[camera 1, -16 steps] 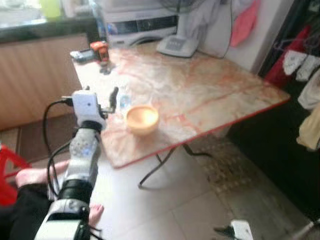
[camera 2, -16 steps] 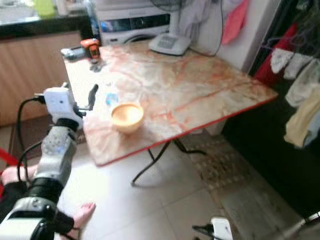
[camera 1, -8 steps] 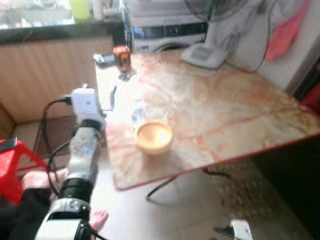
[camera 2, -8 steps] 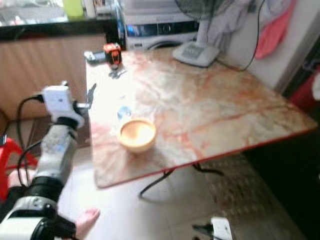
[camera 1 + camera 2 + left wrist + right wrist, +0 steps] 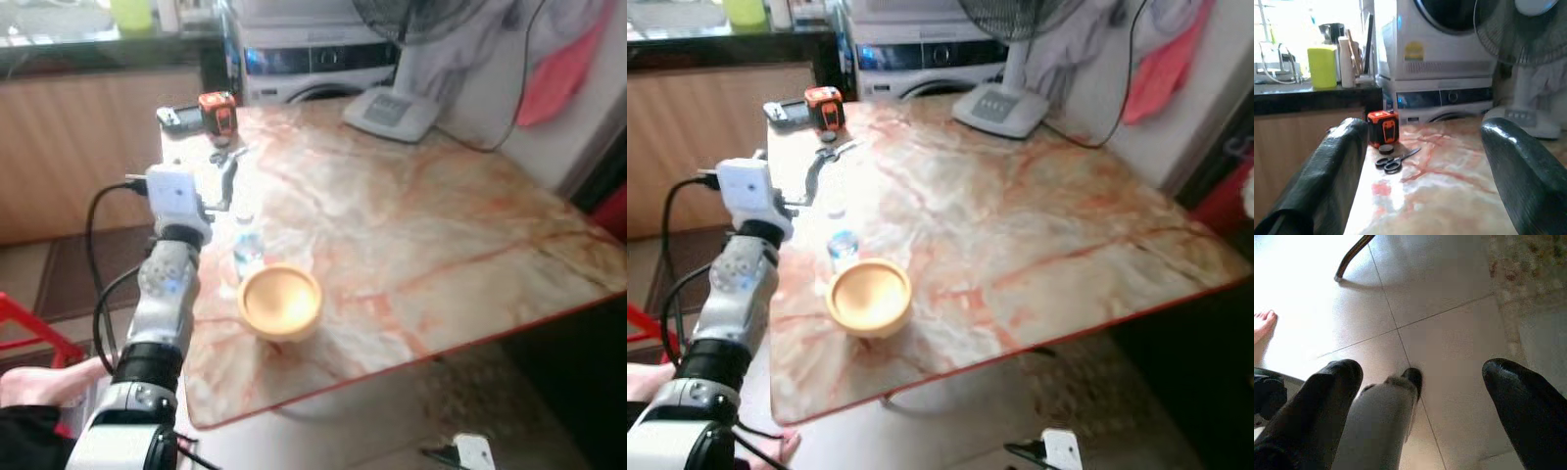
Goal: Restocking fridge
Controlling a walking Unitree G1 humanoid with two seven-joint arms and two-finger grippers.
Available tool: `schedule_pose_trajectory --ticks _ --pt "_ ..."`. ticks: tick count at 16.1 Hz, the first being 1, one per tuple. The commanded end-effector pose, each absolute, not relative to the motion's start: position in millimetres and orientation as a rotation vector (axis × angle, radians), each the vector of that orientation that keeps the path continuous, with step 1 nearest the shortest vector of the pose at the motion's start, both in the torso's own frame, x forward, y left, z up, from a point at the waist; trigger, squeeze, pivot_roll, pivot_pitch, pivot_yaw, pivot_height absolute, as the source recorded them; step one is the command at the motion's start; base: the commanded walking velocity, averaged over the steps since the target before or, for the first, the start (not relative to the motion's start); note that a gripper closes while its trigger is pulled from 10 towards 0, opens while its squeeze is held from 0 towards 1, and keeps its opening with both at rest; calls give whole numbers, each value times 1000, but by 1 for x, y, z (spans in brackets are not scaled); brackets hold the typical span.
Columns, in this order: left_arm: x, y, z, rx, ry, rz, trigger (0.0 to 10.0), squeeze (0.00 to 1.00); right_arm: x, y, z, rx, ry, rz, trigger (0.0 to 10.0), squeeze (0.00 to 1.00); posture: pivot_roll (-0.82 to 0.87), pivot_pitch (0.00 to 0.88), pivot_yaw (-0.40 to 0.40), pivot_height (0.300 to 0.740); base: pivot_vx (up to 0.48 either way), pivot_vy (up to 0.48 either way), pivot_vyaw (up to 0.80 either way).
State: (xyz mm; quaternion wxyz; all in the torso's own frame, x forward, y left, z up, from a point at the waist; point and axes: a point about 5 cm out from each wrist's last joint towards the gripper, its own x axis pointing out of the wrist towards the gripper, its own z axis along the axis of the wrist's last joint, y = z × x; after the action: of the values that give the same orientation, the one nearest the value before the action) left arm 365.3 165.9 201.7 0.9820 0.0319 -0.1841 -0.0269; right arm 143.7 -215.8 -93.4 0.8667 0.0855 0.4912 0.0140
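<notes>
Clear plastic, we judge, makes up the small water bottle (image 5: 247, 251), the item we take to be meant for the fridge. It stands upright on the marble-patterned table (image 5: 460, 225), its long axis vertical and its cap pointing up. Taking the yellow bowl (image 5: 280, 303) as our landmark, the bottle sits just beyond the bowl and slightly to its left, near the table's left edge.

Handling, as we judge it: the bottle is light, smooth and likely somewhat slippery, with thin walls that give under a hard squeeze. We would take hold across the middle of the body, below the cap, with moderate force. The bowl stands close, so we would approach from the left side of the bottle to avoid knocking it.

Our left gripper (image 5: 225, 186) hovers beyond and to the left of the bowl, above the table edge. Its fingers (image 5: 1334, 171) are spread wide and hold nothing. Farther from the bowl lie scissors (image 5: 1396, 161) and an orange tape measure (image 5: 1383, 128).

Our right gripper (image 5: 1420, 406) hangs low over the tiled floor (image 5: 1449, 323), well below the bowl, its jaws apart and empty.
</notes>
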Motion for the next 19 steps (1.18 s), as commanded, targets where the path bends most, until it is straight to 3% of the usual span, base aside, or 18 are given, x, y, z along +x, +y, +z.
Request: schedule_pose_trajectory --ticks 1,7,9,12,19 --pt "371 146 221 96 -371 -131 10000 0 138 -224 -94 174 1040 6 10000 0 58 23 -52 740 0 0 0" --pt "380 137 264 142 -156 -197 10000 0 138 -223 -94 173 1048 13 10000 0 85 21 -43 740 0 0 0" --pt "376 136 273 174 1 -238 10000 0 138 -223 -94 169 1054 15 10000 0 104 9 -33 740 0 0 0" --pt "369 131 263 237 148 -382 10000 0 136 -221 -95 172 1059 19 10000 0 111 0 -19 740 0 0 0" --pt "374 154 248 163 326 -347 10000 0 134 -220 -96 177 1067 17 10000 0 118 0 -2 740 0 0 0"
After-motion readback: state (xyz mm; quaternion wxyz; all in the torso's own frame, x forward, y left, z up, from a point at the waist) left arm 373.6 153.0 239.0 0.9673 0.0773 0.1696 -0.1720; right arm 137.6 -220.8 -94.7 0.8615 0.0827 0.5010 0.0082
